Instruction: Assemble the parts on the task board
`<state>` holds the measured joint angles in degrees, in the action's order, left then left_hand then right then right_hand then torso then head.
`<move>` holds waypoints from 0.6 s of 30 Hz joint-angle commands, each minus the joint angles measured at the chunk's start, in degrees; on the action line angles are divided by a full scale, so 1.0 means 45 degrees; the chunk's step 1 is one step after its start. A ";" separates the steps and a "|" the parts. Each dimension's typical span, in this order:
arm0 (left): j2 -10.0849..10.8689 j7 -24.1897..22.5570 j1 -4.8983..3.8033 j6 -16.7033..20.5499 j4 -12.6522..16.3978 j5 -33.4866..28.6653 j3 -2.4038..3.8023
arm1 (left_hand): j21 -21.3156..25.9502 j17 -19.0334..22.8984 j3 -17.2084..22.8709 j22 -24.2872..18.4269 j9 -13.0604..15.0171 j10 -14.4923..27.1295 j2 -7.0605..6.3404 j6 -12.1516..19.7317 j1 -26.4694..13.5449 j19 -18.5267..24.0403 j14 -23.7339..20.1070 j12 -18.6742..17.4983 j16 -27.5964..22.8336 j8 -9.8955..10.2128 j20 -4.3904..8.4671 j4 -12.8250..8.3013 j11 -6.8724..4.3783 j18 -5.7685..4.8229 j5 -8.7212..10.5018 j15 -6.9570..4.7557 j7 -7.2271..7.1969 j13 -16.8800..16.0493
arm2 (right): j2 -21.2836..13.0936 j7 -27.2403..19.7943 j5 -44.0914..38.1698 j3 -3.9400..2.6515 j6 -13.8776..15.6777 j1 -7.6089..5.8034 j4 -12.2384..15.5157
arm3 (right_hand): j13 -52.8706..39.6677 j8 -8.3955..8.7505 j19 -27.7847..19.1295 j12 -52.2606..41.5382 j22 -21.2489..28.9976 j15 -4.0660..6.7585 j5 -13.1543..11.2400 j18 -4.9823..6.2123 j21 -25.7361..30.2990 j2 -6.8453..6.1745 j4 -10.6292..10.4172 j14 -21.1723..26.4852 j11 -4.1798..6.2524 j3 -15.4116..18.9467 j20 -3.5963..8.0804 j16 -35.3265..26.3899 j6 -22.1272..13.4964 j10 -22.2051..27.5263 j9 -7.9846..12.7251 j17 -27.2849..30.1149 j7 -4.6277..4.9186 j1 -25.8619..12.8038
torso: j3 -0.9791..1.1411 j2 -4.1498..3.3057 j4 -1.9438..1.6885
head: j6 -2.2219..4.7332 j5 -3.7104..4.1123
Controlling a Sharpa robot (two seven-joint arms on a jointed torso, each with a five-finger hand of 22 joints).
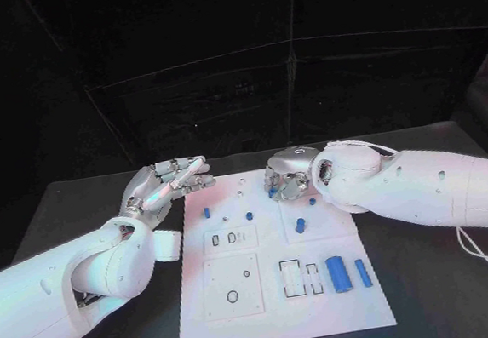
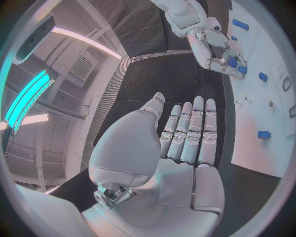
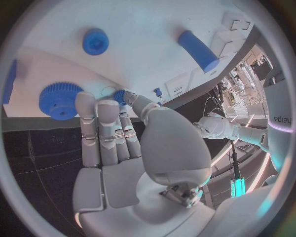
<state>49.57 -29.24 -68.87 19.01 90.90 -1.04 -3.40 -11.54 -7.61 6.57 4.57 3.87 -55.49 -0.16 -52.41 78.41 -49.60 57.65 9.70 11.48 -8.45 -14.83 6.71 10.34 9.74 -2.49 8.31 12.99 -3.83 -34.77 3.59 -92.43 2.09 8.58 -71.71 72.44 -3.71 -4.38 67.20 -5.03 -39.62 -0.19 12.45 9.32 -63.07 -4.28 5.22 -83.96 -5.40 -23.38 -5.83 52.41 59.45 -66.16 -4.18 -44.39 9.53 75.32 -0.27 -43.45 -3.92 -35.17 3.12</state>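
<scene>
Lying flat on the black bench (image 1: 98,191), the white rectangular task board (image 1: 285,318) carries small blue plastic parts: a stout cylinder (image 1: 337,275) beside a slimmer peg (image 1: 364,272) near its right edge; smaller blue pieces dot its upper half; the left robot hand (image 1: 167,182) rests beside the board's top-left corner, fingers straight and holding nothing; the right robot hand (image 1: 289,175) hovers over the board's top, fingers curled and closing, close to a blue toothed gear (image 3: 59,100).
</scene>
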 commanded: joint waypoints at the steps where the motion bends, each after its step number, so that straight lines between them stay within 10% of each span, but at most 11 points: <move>1: -0.0015 -0.0046 -0.0023 -0.0179 0.0013 0.0002 0.0014 | 0.0080 -0.0016 -0.0017 -0.0015 -0.0018 -0.0047 0.0080 0.0006 -0.0043 -0.0089 0.0047 -0.0057 -0.0072 0.0066 -0.0003 -0.0054 0.0038 0.0169 -0.0050 0.0012 0.0062 0.0020 | 0.0039 0.0152 -0.0185 0.0000 -0.0078 -0.0016 -0.0007 | 0.0002 0.0001 0.0087 -0.0030 -0.0086 0.0047 -0.0064 -0.0094 -0.0101 -0.0014 0.0009 -0.0207 0.0023 -0.0123 -0.0012 0.0110 0.0087 -0.0123 -0.0005 -0.0071 -0.0015 0.0125 | 0.0006 -0.0012 0.0000 | -0.0014 -0.0008; 12: -0.0015 -0.0035 -0.0024 -0.0163 0.0004 0.0002 0.0014 | 0.0103 -0.0022 -0.0008 -0.0030 -0.0018 -0.0054 0.0110 0.0002 -0.0015 -0.0108 0.0057 -0.0076 -0.0094 0.0084 -0.0004 -0.0085 0.0039 0.0170 -0.0051 0.0012 0.0064 0.0019 | -0.0050 0.0198 0.0569 -0.0010 0.2833 -0.0014 0.0468 | -0.0033 -0.0003 0.0606 -0.0034 -0.1435 0.0106 -0.0822 -0.0291 -0.1089 0.0146 -0.0037 -0.0321 0.0106 -0.0896 0.0034 0.1420 0.0471 -0.0557 -0.0022 -0.1248 -0.0067 0.0509 | 0.0010 -0.0013 -0.0002 | 0.0047 0.0001; 18: -0.0044 -0.0032 -0.0024 -0.0156 -0.0008 0.0002 0.0014 | 0.0109 -0.0024 -0.0007 -0.0033 -0.0018 -0.0054 0.0118 0.0004 -0.0008 -0.0113 0.0058 -0.0083 -0.0100 0.0090 -0.0004 -0.0093 0.0041 0.0171 -0.0050 0.0012 0.0068 0.0019 | 0.0125 0.0222 0.0865 -0.0267 0.3793 -0.0015 0.0431 | -0.0035 0.0000 0.0648 -0.0031 -0.1585 0.0111 -0.0813 -0.0313 -0.1211 0.0166 -0.0044 -0.0316 0.0120 -0.1019 0.0043 0.1575 0.0522 -0.0612 -0.0024 -0.1376 -0.0074 0.0543 | 0.0002 -0.0027 -0.0028 | 0.0119 -0.0004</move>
<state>49.43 -29.16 -68.87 18.94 90.82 -1.04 -3.40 -11.32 -7.66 6.58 4.47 3.87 -55.49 -0.16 -52.41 78.41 -49.69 57.65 9.71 11.26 -8.45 -14.74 6.71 10.34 9.73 -2.49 8.31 12.99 -3.83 -34.44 4.38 -90.32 0.93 19.89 -71.62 74.42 -3.87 -4.30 69.84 -4.97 -46.71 -0.19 8.63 8.42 -68.34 -3.59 5.01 -83.95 -4.81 -27.60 -5.61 59.24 61.39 -68.60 -4.24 -50.53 9.04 77.22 -0.23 -43.52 -3.96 -34.73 3.13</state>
